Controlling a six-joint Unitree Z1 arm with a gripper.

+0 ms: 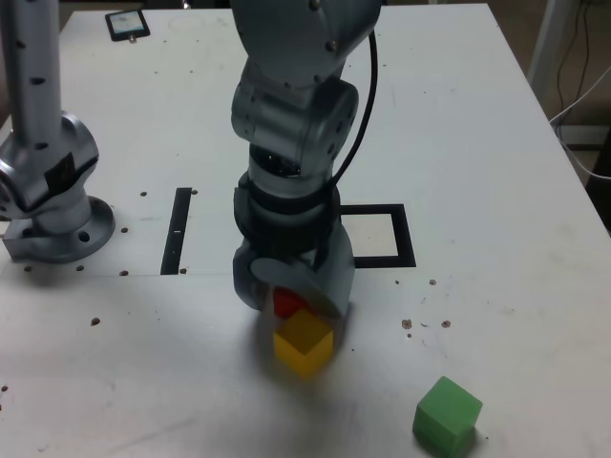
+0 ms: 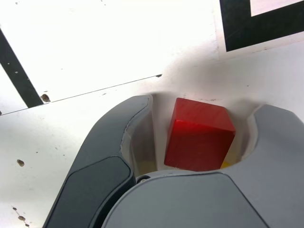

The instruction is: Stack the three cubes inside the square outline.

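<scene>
Your gripper (image 1: pixel 294 286) hovers low at the center of the exterior view, its fingers (image 1: pixel 250 277) spread on either side of the red cube (image 1: pixel 289 303), with a gap beside the block in the wrist view. The yellow cube (image 1: pixel 304 343) sits just below the red one in the exterior view's lower center, partly overlapping it in the frame. The green cube (image 1: pixel 447 416) lies apart at lower right. Behind your arm (image 1: pixel 296 114), right of center, the square outline (image 1: pixel 406 236) shows partly hidden; the narrow black strip (image 1: pixel 177 231) lies left of center.
</scene>
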